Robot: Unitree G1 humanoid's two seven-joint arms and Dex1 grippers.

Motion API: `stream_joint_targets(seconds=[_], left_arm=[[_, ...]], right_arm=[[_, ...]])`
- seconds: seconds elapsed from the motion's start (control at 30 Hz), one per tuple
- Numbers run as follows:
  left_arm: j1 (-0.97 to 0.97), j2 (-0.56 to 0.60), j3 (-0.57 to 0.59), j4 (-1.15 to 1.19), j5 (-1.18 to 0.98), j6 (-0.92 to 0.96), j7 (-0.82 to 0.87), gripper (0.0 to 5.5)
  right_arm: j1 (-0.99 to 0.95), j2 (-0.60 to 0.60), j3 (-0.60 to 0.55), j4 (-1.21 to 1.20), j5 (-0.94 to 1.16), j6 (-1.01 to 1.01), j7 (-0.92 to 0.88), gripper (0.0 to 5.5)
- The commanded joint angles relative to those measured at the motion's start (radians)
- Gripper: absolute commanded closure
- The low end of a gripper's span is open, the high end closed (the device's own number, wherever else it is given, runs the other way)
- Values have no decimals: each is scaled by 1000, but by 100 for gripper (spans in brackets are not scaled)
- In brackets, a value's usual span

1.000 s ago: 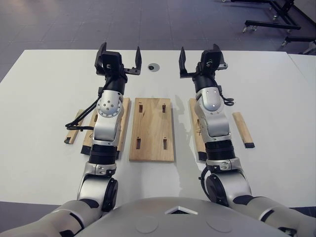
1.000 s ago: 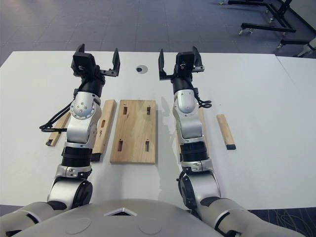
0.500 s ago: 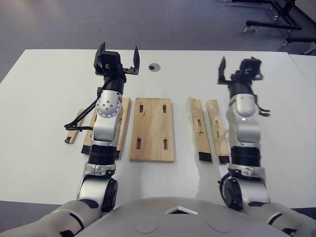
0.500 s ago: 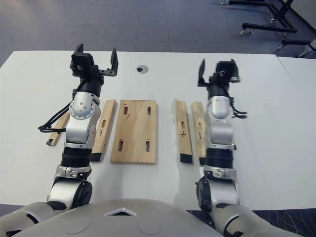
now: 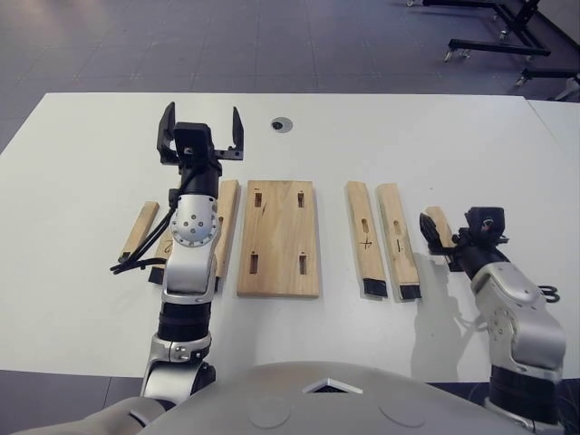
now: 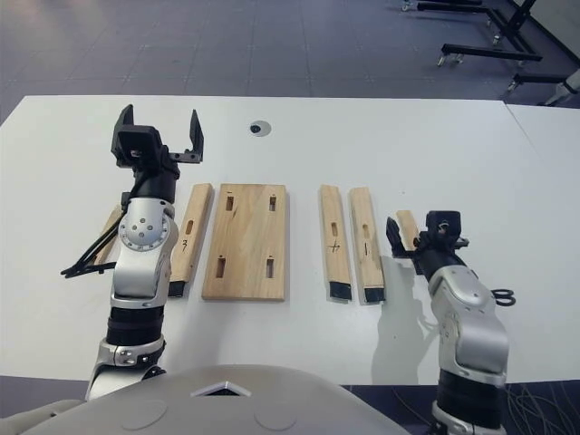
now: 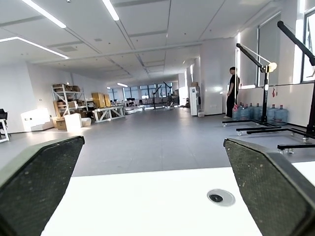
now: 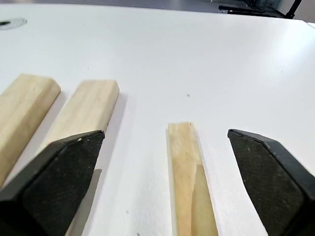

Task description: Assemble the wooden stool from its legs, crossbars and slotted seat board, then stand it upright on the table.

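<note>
Left eye view, flat four-slotted seat board [image 5: 278,237]

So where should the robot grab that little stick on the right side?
Pinch the little stick across its two long edges, near the middle, coming in at a low forward slant. It lies flat on the table with bare space along both sides, and the open right tool hovers over it, lined up to straddle it.

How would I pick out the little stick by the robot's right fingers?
Start at the wide seat board in the middle of the white table and go to the robot's right, past two long slotted legs. The next piece, a crossbar, lies flat at the open right fingers. It is the outermost piece and clearly narrower than the legs.
</note>
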Motion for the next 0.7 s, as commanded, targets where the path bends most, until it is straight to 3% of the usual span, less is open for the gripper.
stream_joint_targets(seconds=[0.03,0.27,0.7], left_arm=[[24,-16,-10,-25,12,25,16,28],[24,-29,-15,-30,1,33,12,28],[3,-23,-2,-13,-13,30,3,28]], right_arm=[[63,-48,-12,0,-3,9,44,87],[157,-69,2,53,28,121,98,87],[109,-80,39,138,36,227,52,297]])
